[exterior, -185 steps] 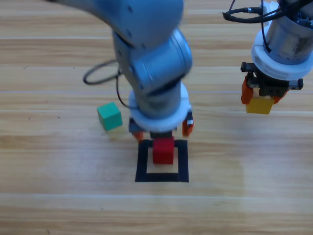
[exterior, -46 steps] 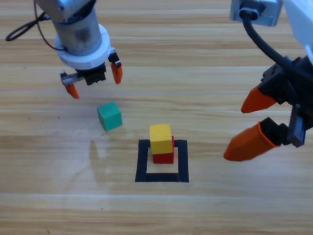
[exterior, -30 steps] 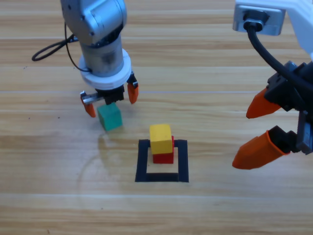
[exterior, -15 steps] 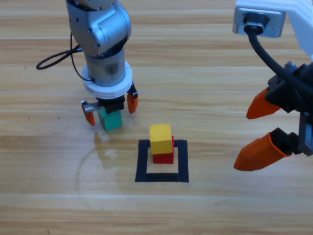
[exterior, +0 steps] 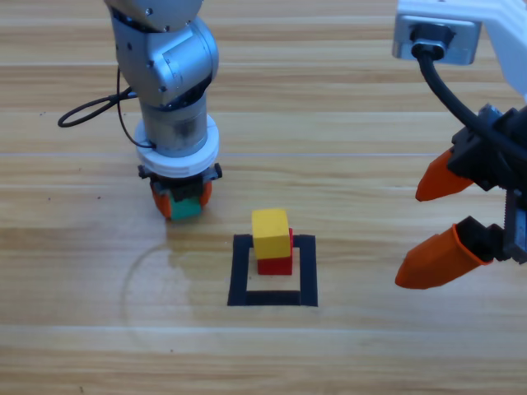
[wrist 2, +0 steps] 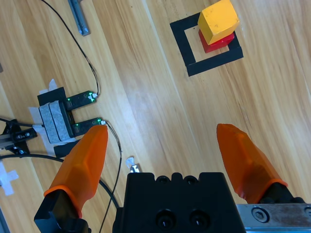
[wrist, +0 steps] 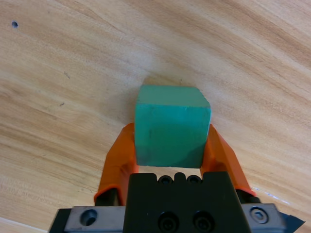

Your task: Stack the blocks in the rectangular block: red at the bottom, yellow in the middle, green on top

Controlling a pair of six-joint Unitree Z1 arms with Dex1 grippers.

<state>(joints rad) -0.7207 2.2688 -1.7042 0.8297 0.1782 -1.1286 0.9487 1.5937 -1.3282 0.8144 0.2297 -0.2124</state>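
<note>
On the tabletop, left of the tape square:

- Left claw: down at the wood, its orange jaws pressed against two opposite faces of the green cube. My wrist view shows the cube seated deep between the jaws, nearly back to the black body, so I judge the pinch square and firm enough for a lift. The cube appears to rest on the wood, not yet raised.
- Green cube, in the high view: mostly hidden under my left wrist, only a teal edge showing. It sits near the square's upper-left corner, outside the tape.
- Tape square: black outline, wood showing in its middle. It marks where the stack must stand.
- Red cube: inside the square, toward its far side, bottom of the stack.
- Yellow cube: on top of red, covering most of it, turned a little off red's line. Its top face is bare and ready to take green.
- Right claw: held high at the right edge, jaws spread wide, gripping nothing. I judge it parked there to keep clear of my left arm's path to the stack.

Remaining, by my reckoning: lift green, carry it over yellow, set it down level without nudging the two below.
</note>
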